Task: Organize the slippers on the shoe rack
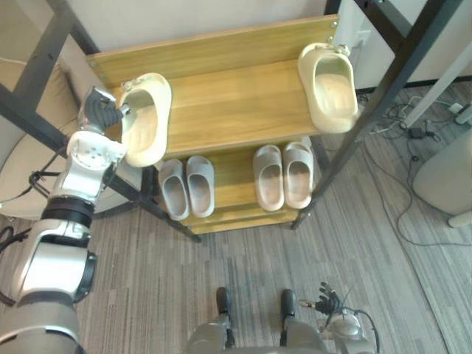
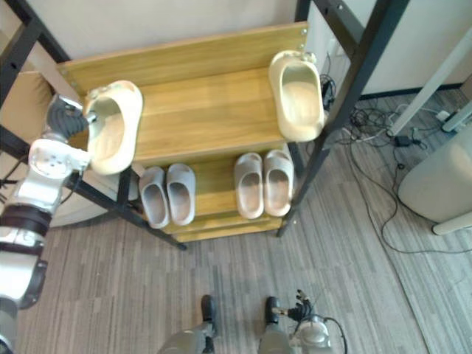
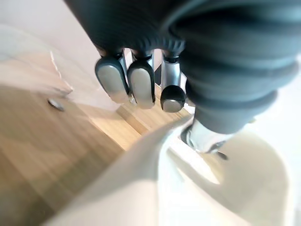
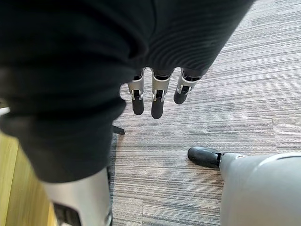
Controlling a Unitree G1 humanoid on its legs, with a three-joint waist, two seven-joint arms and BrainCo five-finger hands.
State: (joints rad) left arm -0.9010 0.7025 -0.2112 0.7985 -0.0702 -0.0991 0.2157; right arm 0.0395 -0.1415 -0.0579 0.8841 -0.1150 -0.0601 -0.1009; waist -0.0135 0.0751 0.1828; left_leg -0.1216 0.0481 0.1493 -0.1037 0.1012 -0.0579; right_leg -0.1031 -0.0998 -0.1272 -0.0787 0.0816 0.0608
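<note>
First, far left: the left hand (image 1: 102,112) is up at the left end of the rack's (image 1: 383,96) top shelf (image 1: 228,96). Only its thumb reaches the opening of the left cream slipper (image 1: 147,129), not a firm grip. In the left wrist view the other fingers (image 3: 141,84) are short of the pale rim, with shelf wood beyond. The slipper is open side up, long axis front to back. Its near end juts past the shelf's front edge. Which end is the toe: cannot tell. Whether the sole sits on the wood: cannot tell.

Lower shelf (image 1: 236,184), moving right: two grey slippers (image 1: 199,184) side by side and touching. A gap follows, then two beige slippers (image 1: 268,177), also side by side. All four lie lengthwise front to back, straps at the far end, so toes to the wall and heels toward the robot.

Right end of the top shelf: the right cream slipper (image 1: 330,88), open side up, long axis front to back. Its near end is at the front edge, just beside the black post. It is well apart from its mate, with bare wood between.

Count: two cream above, two grey and two beige below, six slippers in all.

Far right, low: the right hand (image 1: 330,301) hangs over the carpet (image 1: 243,258), well apart from the rack. Its fingers (image 4: 157,101) are straight and loose, holding nothing.
</note>
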